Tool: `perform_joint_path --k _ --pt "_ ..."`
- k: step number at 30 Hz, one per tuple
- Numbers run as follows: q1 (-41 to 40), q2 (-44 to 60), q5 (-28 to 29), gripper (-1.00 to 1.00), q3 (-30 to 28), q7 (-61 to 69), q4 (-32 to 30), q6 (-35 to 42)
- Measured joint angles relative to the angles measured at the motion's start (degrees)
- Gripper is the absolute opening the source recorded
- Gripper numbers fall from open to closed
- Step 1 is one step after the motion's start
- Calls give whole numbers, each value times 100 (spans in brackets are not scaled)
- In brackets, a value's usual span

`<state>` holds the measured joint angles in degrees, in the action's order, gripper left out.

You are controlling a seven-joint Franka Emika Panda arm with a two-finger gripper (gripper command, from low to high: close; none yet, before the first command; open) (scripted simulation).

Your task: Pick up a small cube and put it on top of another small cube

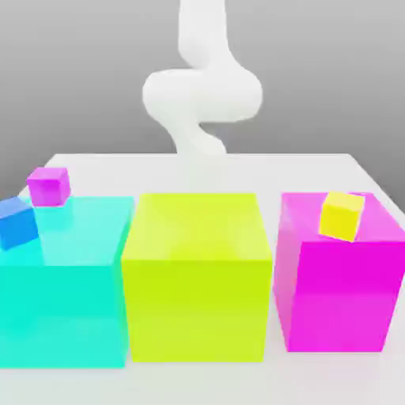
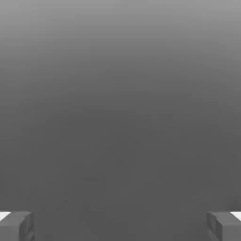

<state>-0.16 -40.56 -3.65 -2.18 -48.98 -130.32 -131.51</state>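
Observation:
Three small cubes show in the exterior view. A small magenta cube (image 1: 47, 186) sits at the far left corner of the large cyan block's top. A small blue cube (image 1: 16, 223) is tilted just beside it, at the exterior view's left edge. A small yellow cube (image 1: 342, 215) appears to rest, tilted, on the top of the large magenta block. The white arm (image 1: 202, 95) rises behind the blocks at the middle. In the hand view my gripper (image 2: 120, 226) is open, its grey fingertips (image 2: 16, 227) set far apart with nothing between them, facing plain grey background.
Three large blocks stand in a row on the white table (image 1: 316, 170): cyan (image 1: 63, 293) at the exterior view's left, yellow-green (image 1: 198, 277) in the middle, magenta (image 1: 340, 293) at the right. Narrow gaps separate them.

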Motion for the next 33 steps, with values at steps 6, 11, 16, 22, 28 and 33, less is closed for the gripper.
perform_joint_path --k 6,11,16,22,28,33 --pt "-78 1306 -840 0 -465 -809 360 79" --pt "-202 2364 -1422 0 -747 -1541 654 149" --pt "-380 3392 -1873 0 -945 -2362 937 181" --pt "-658 4543 -2197 0 -1102 -3482 1255 133" --pt "-766 5580 -2314 0 -1349 -4713 1550 -18" --pt "-795 6350 -2305 0 -1640 -5779 1782 -209"
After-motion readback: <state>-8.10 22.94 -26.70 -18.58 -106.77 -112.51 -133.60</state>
